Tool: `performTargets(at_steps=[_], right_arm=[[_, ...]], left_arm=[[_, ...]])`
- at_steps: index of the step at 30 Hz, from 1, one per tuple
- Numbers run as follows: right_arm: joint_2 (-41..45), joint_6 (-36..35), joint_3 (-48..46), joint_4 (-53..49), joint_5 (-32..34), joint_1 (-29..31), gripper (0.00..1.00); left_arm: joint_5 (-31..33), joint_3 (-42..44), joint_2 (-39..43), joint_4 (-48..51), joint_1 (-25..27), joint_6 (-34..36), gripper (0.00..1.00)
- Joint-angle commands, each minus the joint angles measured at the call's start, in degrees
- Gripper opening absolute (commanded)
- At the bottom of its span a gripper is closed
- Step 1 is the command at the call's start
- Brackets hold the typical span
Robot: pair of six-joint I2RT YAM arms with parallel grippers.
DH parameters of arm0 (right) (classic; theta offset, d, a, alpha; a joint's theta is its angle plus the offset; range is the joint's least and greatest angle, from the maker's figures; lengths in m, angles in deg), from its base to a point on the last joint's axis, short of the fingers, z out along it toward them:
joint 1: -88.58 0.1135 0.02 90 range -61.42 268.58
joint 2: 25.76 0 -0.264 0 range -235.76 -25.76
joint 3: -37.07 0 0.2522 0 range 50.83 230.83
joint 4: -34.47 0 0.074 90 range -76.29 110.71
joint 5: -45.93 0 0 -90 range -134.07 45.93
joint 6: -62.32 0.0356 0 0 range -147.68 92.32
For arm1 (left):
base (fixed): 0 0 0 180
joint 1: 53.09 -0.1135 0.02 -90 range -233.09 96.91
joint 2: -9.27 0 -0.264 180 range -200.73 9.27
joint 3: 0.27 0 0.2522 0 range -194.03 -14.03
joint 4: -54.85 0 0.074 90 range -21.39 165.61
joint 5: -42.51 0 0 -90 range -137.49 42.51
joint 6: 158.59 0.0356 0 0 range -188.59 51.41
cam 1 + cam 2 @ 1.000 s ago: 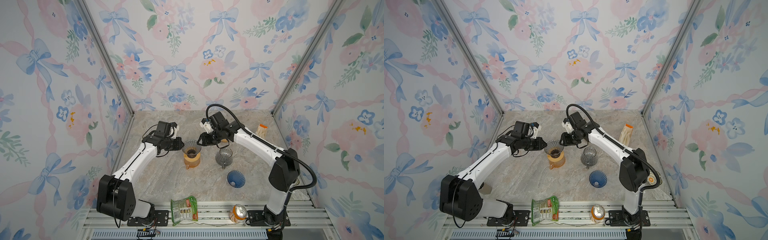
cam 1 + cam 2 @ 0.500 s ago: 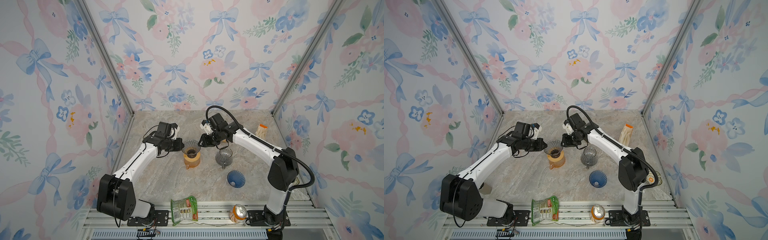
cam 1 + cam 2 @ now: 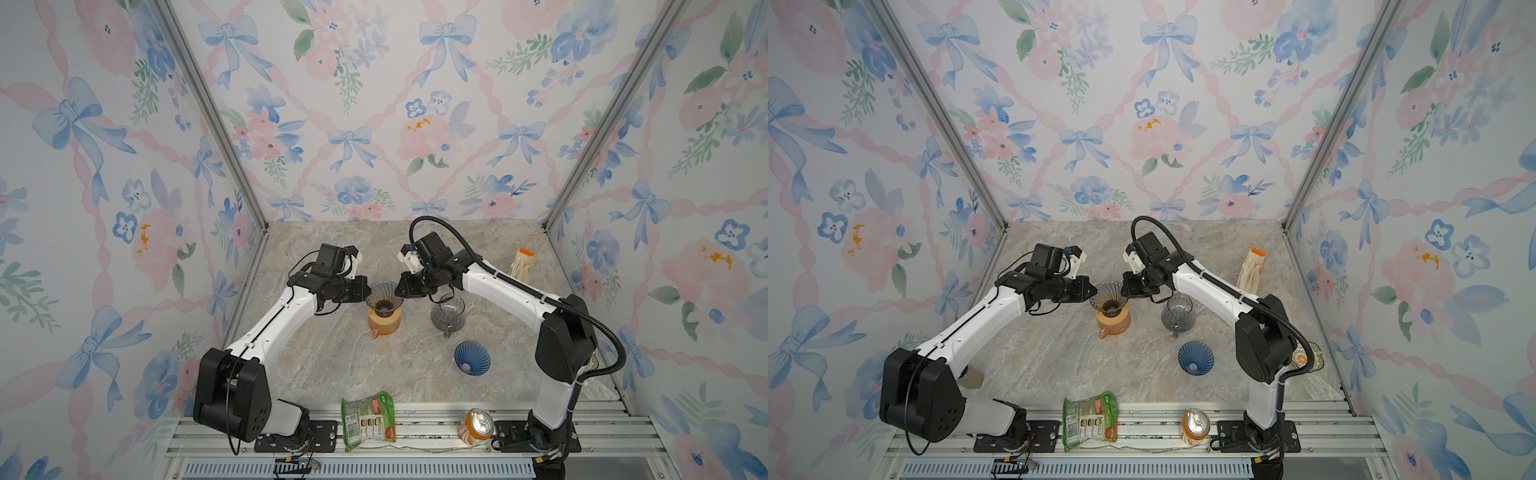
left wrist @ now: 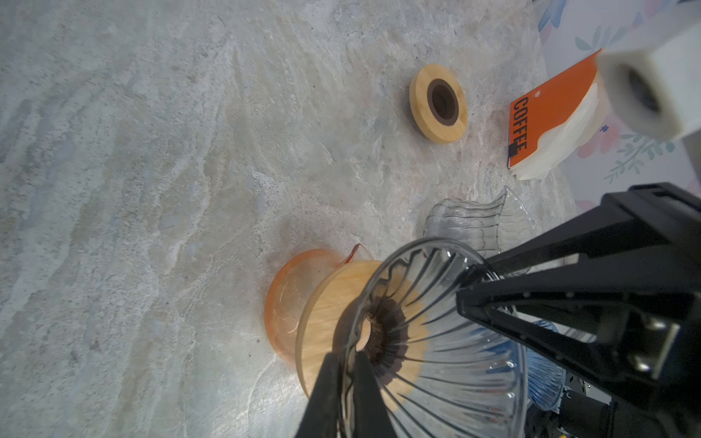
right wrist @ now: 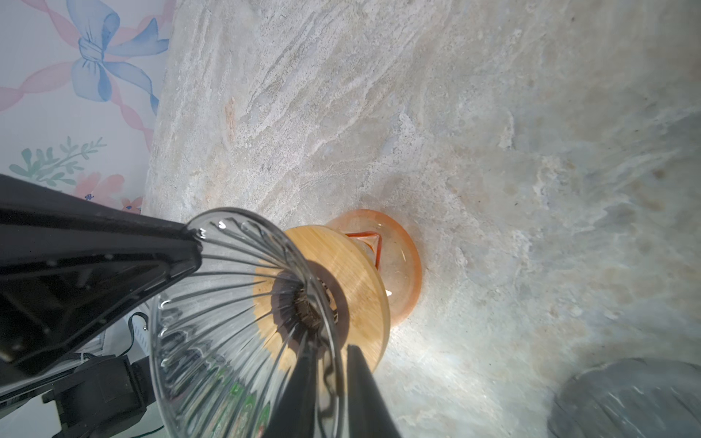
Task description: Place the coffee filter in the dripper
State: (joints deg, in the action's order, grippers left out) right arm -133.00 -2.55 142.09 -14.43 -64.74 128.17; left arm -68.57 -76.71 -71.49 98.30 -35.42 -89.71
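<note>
Marble table [image 3: 332,374] carried everything, with the two arms reaching in from the front rail and meeting near its middle. The left arm [image 3: 270,328] stretched forward and inward, and the right arm [image 3: 511,291] mirrored it, both wrists roughly level and pointing at each other.

Between them an orange carafe [image 3: 384,324] stood upright, capped by a wooden collar [image 4: 326,303] with the clear dripper [image 3: 384,293] seated in it. A grey carafe [image 3: 448,316] stood just beside it on the right, and a blue dripper [image 3: 471,358] lay nearer the front.

The filter pack [image 3: 523,264], with its orange COFFEE card, rested at the back right, clear of the wall, well apart from the dripper. A wooden ring [image 4: 438,103] lay flat on the table between them. A bag [image 3: 368,422] and a can [image 3: 476,426] sat on the front rail.

The left gripper [image 4: 345,360] was clamped on the dripper's rim, one finger inside and one outside. The right gripper [image 5: 330,360] straddled the opposite rim with a narrow gap; whether it pressed the glass could not be told.
</note>
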Motion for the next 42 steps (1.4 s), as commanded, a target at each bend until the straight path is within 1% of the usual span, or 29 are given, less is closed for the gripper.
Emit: performTargets(at_steps=[1, 10, 14, 23, 33, 42], right_arm=[[1.4, 1.1, -2.6, 1.6, 0.5, 0.6, 0.15], [2.3, 0.4, -3.6, 2.6, 2.2, 1.1, 0.14], [2.7, 0.3, -3.0, 2.6, 0.7, 0.9, 0.17], [4.1, 0.6, -2.4, 2.5, 0.2, 0.7, 0.21], [4.1, 0.7, -2.4, 1.2, 0.3, 0.9, 0.15], [4.8, -0.3, -2.9, 0.6, 3.7, 1.7, 0.11]], left_arm=[[1.2, 0.5, 0.1, 1.1, 0.1, -0.1, 0.09], [1.7, 1.1, 0.2, 1.1, 0.1, 0.4, 0.07], [1.7, 1.2, 0.3, 1.1, 0.0, 0.7, 0.07], [1.7, 1.5, 0.8, 1.1, 0.1, 1.3, 0.07], [2.4, 3.1, 1.9, 1.1, 0.1, 1.1, 0.06], [2.6, 3.2, 2.0, 1.1, 0.1, 1.3, 0.06]])
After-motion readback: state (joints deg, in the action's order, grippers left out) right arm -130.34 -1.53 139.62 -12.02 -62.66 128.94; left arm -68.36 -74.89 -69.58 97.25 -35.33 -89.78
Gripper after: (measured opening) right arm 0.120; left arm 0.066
